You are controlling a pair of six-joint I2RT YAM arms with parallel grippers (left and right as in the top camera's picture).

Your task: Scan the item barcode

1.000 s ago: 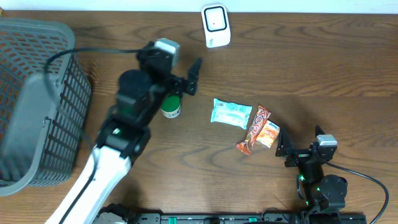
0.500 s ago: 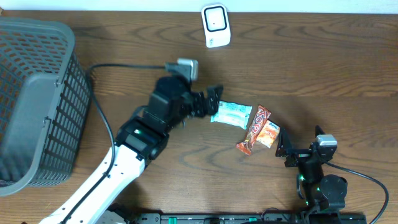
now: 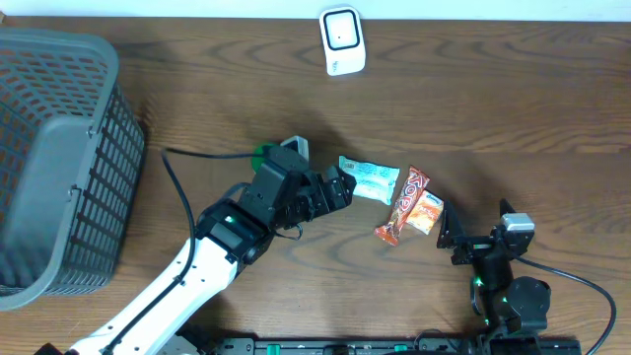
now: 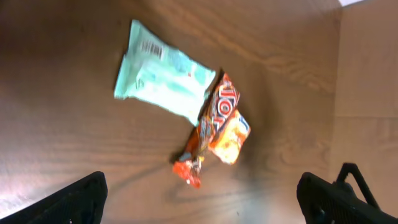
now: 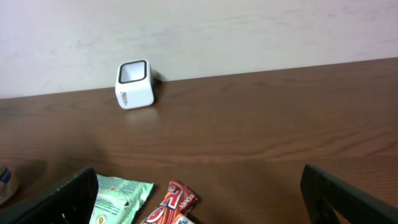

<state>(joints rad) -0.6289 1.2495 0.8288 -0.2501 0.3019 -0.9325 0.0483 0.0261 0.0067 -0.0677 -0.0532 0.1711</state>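
Left gripper (image 3: 341, 189) has swung off the green bottle (image 3: 262, 152) toward the mint packet (image 3: 368, 179), which lies below the scanner (image 3: 342, 39), slightly right. Jaws spread wide, nothing held; right gripper (image 3: 452, 237) also agape, farther below the scanner. Packet likely light, soft, crinkly, slippery film: pinch across its middle, leave the barcode (image 4: 152, 48) end uncovered.
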